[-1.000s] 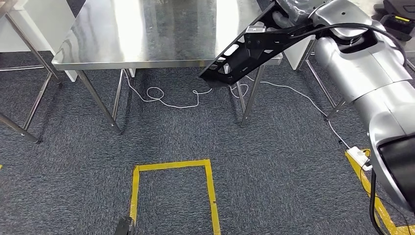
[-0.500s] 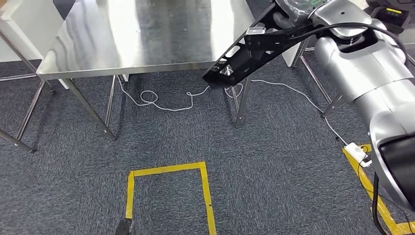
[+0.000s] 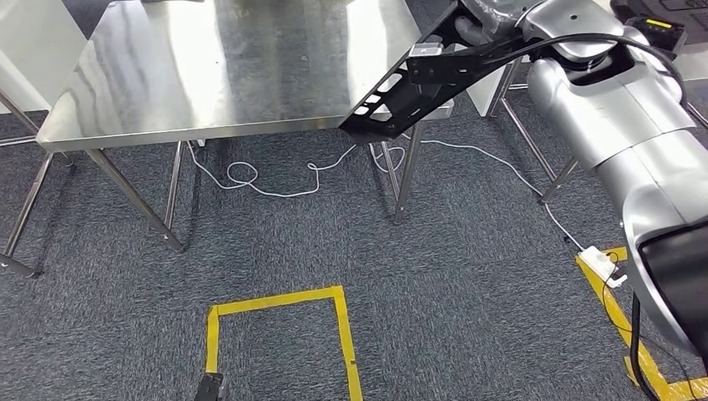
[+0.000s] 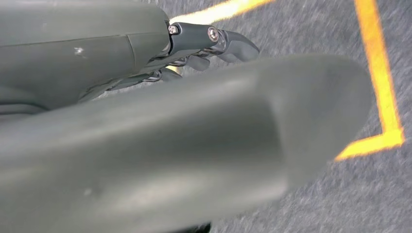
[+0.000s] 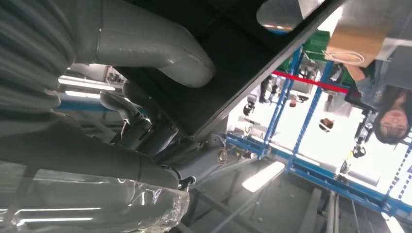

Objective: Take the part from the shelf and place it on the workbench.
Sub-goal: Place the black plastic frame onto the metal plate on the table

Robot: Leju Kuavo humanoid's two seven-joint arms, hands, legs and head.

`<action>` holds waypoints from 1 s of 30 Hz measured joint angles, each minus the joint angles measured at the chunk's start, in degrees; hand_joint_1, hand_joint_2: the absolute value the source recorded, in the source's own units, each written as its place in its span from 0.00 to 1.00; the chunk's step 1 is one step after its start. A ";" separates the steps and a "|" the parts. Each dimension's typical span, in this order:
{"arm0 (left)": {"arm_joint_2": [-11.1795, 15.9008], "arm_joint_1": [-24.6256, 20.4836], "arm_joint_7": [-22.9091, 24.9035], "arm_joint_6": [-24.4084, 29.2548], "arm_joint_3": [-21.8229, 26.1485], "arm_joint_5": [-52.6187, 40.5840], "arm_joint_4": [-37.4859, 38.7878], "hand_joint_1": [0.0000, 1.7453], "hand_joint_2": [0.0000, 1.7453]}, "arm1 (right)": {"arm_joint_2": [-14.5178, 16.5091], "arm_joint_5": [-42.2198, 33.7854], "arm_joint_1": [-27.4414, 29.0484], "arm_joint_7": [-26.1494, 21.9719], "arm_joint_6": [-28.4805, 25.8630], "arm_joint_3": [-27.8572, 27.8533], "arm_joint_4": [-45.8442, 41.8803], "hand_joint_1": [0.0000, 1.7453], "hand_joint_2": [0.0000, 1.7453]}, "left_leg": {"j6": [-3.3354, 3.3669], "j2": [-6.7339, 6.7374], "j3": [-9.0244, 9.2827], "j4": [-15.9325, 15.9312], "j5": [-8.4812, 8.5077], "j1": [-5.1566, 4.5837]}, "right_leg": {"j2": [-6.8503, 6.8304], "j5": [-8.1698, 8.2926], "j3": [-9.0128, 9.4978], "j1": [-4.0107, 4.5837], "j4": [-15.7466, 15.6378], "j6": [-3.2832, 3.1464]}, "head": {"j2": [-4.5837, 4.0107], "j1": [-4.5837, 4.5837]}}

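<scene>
The part (image 3: 401,88) is a long black flat bracket with cut-outs. My right hand (image 3: 482,15) grips its upper end, and it slopes down to the left over the near right corner of the steel workbench (image 3: 209,75). In the right wrist view my thumb (image 5: 165,48) presses on the black part (image 5: 238,68), with the darker fingers (image 5: 136,121) under it. My left hand (image 4: 194,102) hangs over the carpet and holds nothing, its dark fingers (image 4: 214,41) stretched out loosely.
A white cable (image 3: 275,185) loops on the carpet under the workbench. A yellow tape square (image 3: 280,334) marks the floor in front. A power strip (image 3: 603,266) and more yellow tape (image 3: 630,342) lie at the right. A person (image 5: 388,116) stands by blue shelving (image 5: 301,111).
The camera has moved: the workbench has come nearer and shifted left in the picture. The held part's lower end now overlaps the workbench's near right corner.
</scene>
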 joint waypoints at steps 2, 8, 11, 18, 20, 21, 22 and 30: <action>-0.02 -0.10 -0.01 -0.03 0.02 0.03 -0.01 0.00 0.00 | -0.02 -0.01 -0.27 -0.04 0.01 0.09 0.00 1.00 1.00 | 0.35 0.00 0.62 -0.14 -0.43 0.17 | -0.29 -2.15 -3.81 -0.33 6.49 0.05 | 0.00 0.14; -0.20 0.08 0.01 0.03 0.03 0.05 0.01 0.00 0.00 | 0.00 -0.03 -0.02 -0.11 0.07 0.50 0.01 1.00 1.00 | -0.50 -0.30 2.88 -0.10 -2.35 0.38 | -0.91 2.53 -6.87 -1.66 3.53 2.72 | 0.00 0.23; -0.22 0.12 0.08 0.08 0.20 0.07 0.02 0.00 0.00 | 0.16 -0.10 -0.15 -0.42 0.16 0.81 0.03 1.00 1.00 | -1.53 -0.32 3.39 0.03 -3.15 0.36 | -1.37 6.09 -4.59 -1.27 -3.44 2.03 | 0.00 0.22; -0.30 0.22 0.06 0.05 0.57 0.05 0.02 0.00 0.00 | 0.67 0.19 -0.39 -1.20 0.13 1.69 0.01 1.00 1.00 | -2.79 -0.21 2.50 3.28 -5.19 0.89 | -1.29 5.95 -3.11 -1.78 -3.51 -0.17 | 0.00 -0.44; -0.30 0.23 0.06 0.05 0.57 0.05 0.02 0.00 0.00 | 0.72 0.19 -0.38 -1.21 0.13 1.76 0.01 1.00 1.00 | -2.86 -0.20 1.85 4.47 -5.74 0.93 | -1.28 5.87 -3.07 -1.72 -3.51 -0.28 | 0.00 -0.51; -0.28 0.26 0.06 0.05 0.58 0.05 0.02 0.00 0.00 | 0.84 0.20 -0.36 -1.23 0.14 1.91 0.01 1.00 1.00 | -3.00 -0.21 0.19 7.13 -6.85 0.97 | -1.27 5.73 -3.05 -1.60 -3.47 -0.48 | 0.00 -0.57; -0.27 0.32 0.12 0.05 0.58 0.00 0.02 0.00 0.00 | 1.00 0.24 -0.34 -1.27 0.14 2.21 0.01 1.00 1.00 | -3.24 -0.18 -1.10 8.16 -6.52 1.10 | -1.32 5.45 -3.03 -1.50 -3.21 -0.73 | 0.00 -0.61; -0.32 0.16 0.87 0.01 0.60 -0.69 0.00 0.00 0.00 | 0.87 1.03 -1.34 -1.15 0.15 3.46 -0.02 1.00 1.00 | -1.34 0.10 -0.87 1.75 -0.90 0.71 | -2.08 3.41 -3.77 -0.67 -0.92 0.84 | 0.00 -0.57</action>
